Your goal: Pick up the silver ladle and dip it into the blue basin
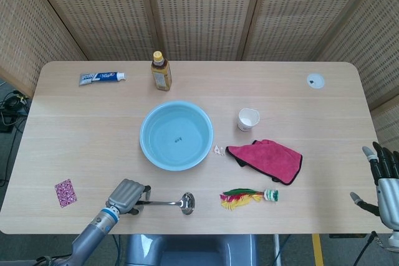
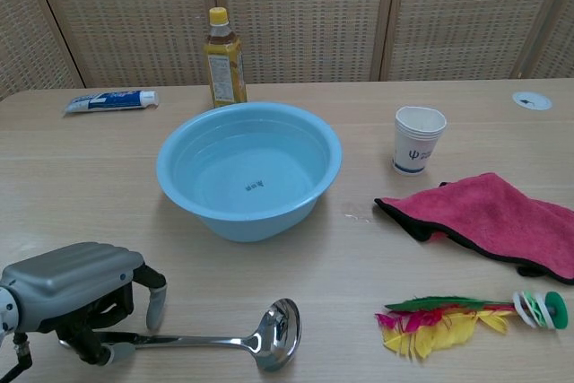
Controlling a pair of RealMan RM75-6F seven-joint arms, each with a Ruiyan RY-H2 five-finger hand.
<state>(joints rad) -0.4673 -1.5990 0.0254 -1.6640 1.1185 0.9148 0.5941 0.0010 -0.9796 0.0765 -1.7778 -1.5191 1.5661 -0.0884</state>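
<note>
From the head view, the left hand (image 1: 128, 195) sits palm-down over the handle end of the silver ladle (image 1: 169, 202), which lies flat along the table's (image 1: 324, 129) near edge, below the blue basin (image 1: 176, 135) and well apart from it; the right hand (image 1: 385, 182) hangs off the table's right edge with fingers spread, holding nothing. From the chest view, the left hand (image 2: 79, 291) arches over the ladle's (image 2: 235, 338) dark grip with fingers curled down around it, though whether they actually clamp it cannot be told, and the bowl (image 2: 279, 334) rests on the wood in front of the basin (image 2: 248, 169).
</note>
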